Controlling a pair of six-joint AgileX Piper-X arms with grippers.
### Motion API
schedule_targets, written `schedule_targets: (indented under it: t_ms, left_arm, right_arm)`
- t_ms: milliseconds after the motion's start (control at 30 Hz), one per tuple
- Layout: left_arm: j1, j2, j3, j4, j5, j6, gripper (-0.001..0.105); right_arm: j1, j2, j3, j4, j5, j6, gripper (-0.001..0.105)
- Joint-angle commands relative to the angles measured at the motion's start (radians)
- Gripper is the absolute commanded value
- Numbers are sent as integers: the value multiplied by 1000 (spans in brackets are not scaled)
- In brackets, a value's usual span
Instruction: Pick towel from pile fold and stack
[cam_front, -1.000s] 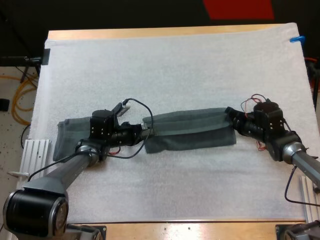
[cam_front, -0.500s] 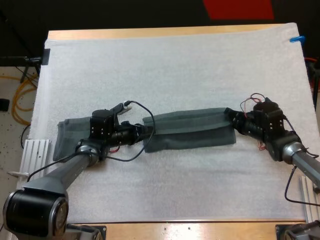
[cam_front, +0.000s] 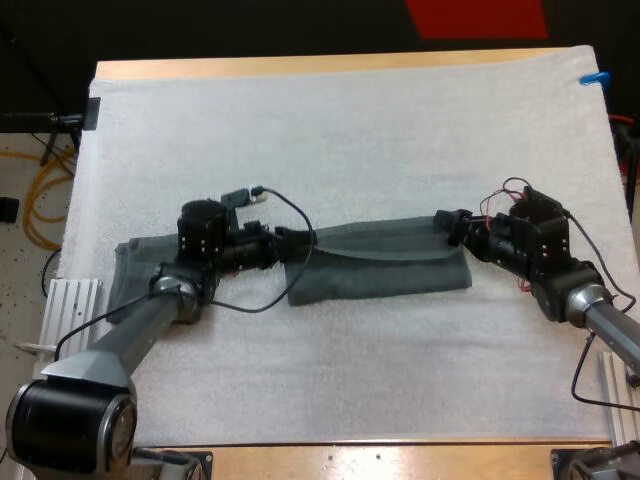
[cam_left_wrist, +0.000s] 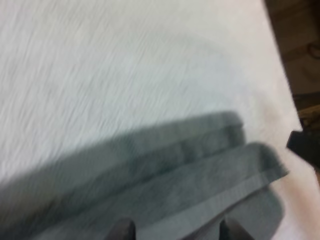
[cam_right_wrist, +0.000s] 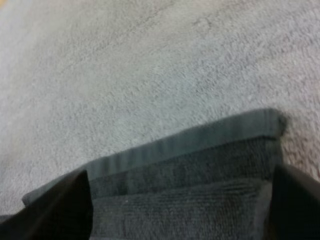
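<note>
A dark grey-green towel, folded into a long strip, lies flat on the white mat at mid-table. My left gripper is at the strip's left end. In the left wrist view its fingers stand apart above the towel, holding nothing. My right gripper hovers at the strip's far right corner. In the right wrist view its fingers are spread wide on either side of the towel's layered edge, clear of it. A second grey-green towel lies partly hidden under my left arm.
Bare white mat stretches beyond the towel towards the far edge and in front of it towards the near edge. Metal brackets stand off the mat at the lower left and lower right. A dark shape pokes in past the towel's far end in the left wrist view.
Both grippers went from shut on the towel's ends to open, letting go. The left gripper shifted slightly farther back. The strip has settled flat.
</note>
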Motion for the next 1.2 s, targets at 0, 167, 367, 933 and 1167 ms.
schedule_targets:
  t_ms: [0,167,367,933,1167]
  left_arm:
    - [-1,-12,-21,-2,19,11,37]
    - [-1,-89,-56,-2,10,54,48]
    - [-1,-227,-63,50,-6,69,54]
    - [-3,-680,-213,920,-343,474,73]
    - [-6,-753,-225,1137,-389,489,72]
  right_arm:
    - [-4,-21,-17,-8,-9,-37,71]
    - [-4,-93,-58,40,13,-145,71]
    - [-4,-197,-135,223,72,-292,71]
    - [-2,-336,-356,878,38,-393,0]
    - [16,-335,-377,1014,-15,-396,0]
